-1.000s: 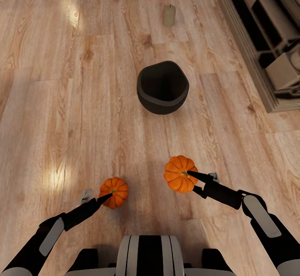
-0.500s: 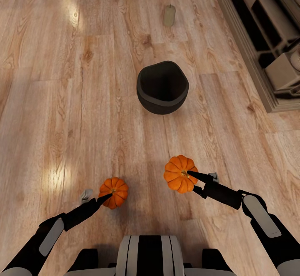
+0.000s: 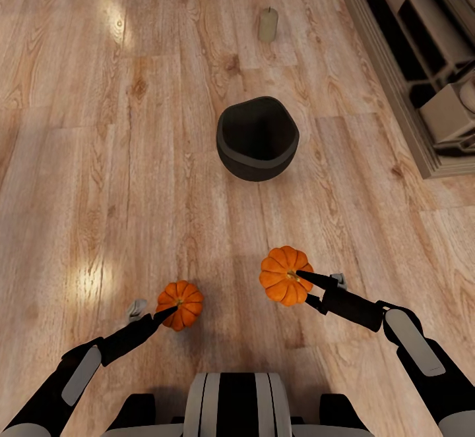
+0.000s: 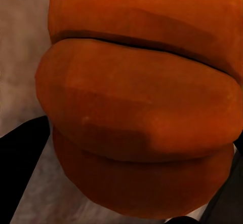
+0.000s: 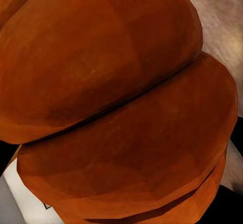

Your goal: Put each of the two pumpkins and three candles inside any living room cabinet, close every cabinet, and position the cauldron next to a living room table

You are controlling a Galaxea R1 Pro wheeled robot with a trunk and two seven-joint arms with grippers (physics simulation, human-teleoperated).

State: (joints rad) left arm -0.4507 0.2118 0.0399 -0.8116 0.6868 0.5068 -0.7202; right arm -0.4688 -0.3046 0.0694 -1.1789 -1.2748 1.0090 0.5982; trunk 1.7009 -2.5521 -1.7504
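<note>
Two bright-orange ribbed pumpkins are near me over the wooden floor. My left gripper (image 3: pixel 173 306) is shut on the smaller-looking pumpkin (image 3: pixel 188 305), one dark finger lying across its top. That pumpkin (image 4: pixel 136 107) sits close between dark fingers in the left wrist view. My right gripper (image 3: pixel 298 275) is shut on the other pumpkin (image 3: pixel 277 277), seen as large orange ribs (image 5: pixel 116 112) in the right wrist view. The dark round cauldron (image 3: pixel 257 137) stands open-mouthed on the floor ahead of both arms. One beige candle (image 3: pixel 268 25) stands upright on the floor beyond the cauldron.
A low pale shelving unit (image 3: pixel 396 61) with dark openings runs along the right edge, with a beige box (image 3: pixel 448 113) at its near end. Wooden floor (image 3: pixel 99 160) stretches to the left and ahead. My own base (image 3: pixel 237 404) is at the bottom.
</note>
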